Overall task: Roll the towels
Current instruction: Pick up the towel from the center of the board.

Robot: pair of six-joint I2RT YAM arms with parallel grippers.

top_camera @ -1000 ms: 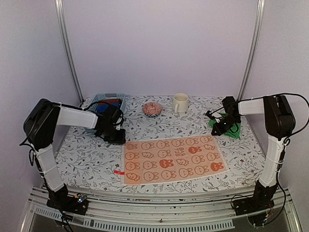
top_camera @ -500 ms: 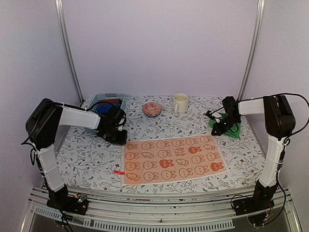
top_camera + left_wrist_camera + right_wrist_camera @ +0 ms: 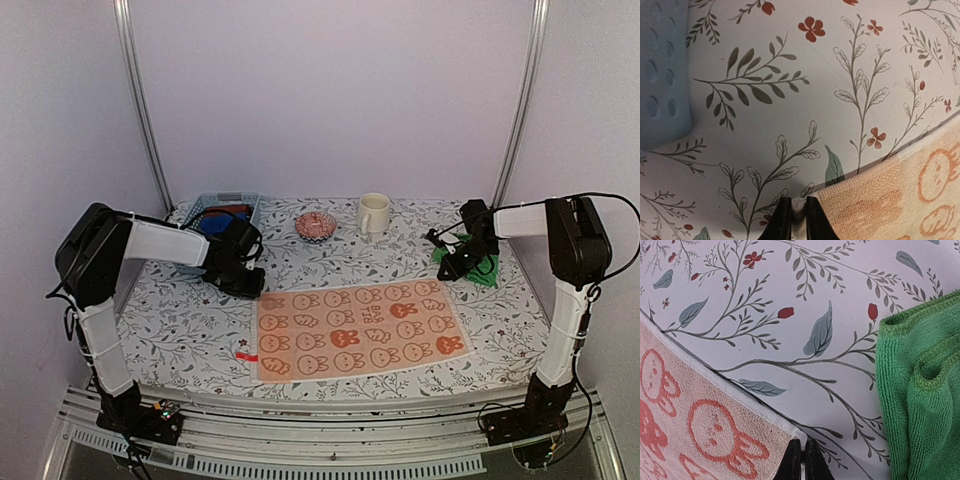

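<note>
- The orange towel (image 3: 355, 335) lies spread flat on the bench (image 3: 180, 320), long side across, rabbit print up, near the front edge.
- The left end effector (image 3: 799, 204) is at the far left corner of that towel. In the wrist view its fingers are clamped on the pale hem, with a sliver of cloth between them.
- The right end effector (image 3: 800, 444) is at the far right corner. Its fingers are drawn together and the hem point runs in between the tips, so I judge it pinched there too.
- Step in hand, as I read it: both far corners are gripped and the roll has not begun, since the cloth shows no turn or fold.
- The next move calls for lifting both corners evenly and carrying the far edge over toward me, keeping the hem straight so the roll does not go conical.
- The green towel (image 3: 920, 390) sits crumpled just beside the right corner, not yet rolled. I judge it could snag on that wrist.
- A blue basket (image 3: 222, 205) stands close behind the left arm; a bowl (image 3: 316, 226) and a mug (image 3: 373, 213) are further back, well apart from the towel.
- A small red tag (image 3: 247, 356) lies by the near left corner. I cannot tell what it is.
</note>
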